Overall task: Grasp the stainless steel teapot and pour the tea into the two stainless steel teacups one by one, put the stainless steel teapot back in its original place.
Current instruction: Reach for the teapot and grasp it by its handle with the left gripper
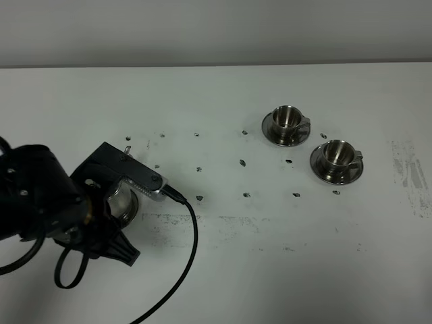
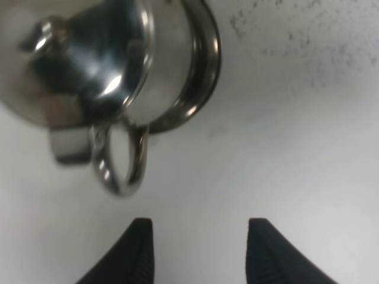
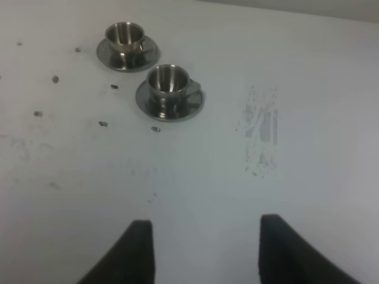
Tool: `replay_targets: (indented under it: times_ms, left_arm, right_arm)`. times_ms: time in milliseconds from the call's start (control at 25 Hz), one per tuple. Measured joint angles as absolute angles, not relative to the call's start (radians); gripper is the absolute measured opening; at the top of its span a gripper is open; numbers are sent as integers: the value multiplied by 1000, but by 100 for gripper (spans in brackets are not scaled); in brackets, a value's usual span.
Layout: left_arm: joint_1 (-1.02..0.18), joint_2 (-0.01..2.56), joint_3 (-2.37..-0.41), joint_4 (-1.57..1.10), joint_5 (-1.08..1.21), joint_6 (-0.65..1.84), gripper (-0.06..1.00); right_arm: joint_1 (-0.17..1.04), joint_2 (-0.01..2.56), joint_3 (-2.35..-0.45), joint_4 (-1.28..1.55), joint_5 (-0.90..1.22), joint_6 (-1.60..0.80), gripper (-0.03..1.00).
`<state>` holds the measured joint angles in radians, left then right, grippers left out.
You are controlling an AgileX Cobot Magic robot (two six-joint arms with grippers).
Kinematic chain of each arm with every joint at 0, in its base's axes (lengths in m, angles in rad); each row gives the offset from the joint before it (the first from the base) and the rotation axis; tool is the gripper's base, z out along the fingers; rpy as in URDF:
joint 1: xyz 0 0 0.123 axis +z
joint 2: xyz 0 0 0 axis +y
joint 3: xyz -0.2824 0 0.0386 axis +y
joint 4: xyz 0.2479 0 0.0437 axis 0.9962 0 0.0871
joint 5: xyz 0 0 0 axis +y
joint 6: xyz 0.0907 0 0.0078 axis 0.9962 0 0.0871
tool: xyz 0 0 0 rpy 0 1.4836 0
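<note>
The stainless steel teapot (image 1: 123,201) stands at the table's left, mostly covered by my left arm. In the left wrist view the teapot (image 2: 100,59) shows its shiny body, and its loop handle (image 2: 118,160) points toward my left gripper (image 2: 198,248). That gripper is open and empty, a short way from the handle. The spout and the tea are hidden. The two stainless steel teacups (image 1: 287,118) (image 1: 336,154) stand on saucers at the right. They also show in the right wrist view (image 3: 124,36) (image 3: 169,83), far from my open, empty right gripper (image 3: 204,251).
A black cable (image 1: 182,256) loops from the left arm across the white table (image 1: 270,270). Small dark specks (image 1: 243,163) dot the middle. A scuffed patch (image 1: 408,175) lies near the right edge. The right arm does not show in the exterior view.
</note>
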<state>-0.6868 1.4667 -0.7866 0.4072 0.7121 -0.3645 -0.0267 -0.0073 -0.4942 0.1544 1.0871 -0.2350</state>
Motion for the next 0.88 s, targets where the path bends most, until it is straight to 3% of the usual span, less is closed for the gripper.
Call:
replay_targets:
  times_ms: [480, 880]
  left_arm:
    - [-378, 1371, -874, 148, 841, -64, 36]
    - [-275, 1453, -885, 12, 786, 207, 35]
  right_arm:
    - [-27, -7, -494, 154, 1087, -235, 42]
    - [-27, -7, -494, 154, 1087, -235, 42]
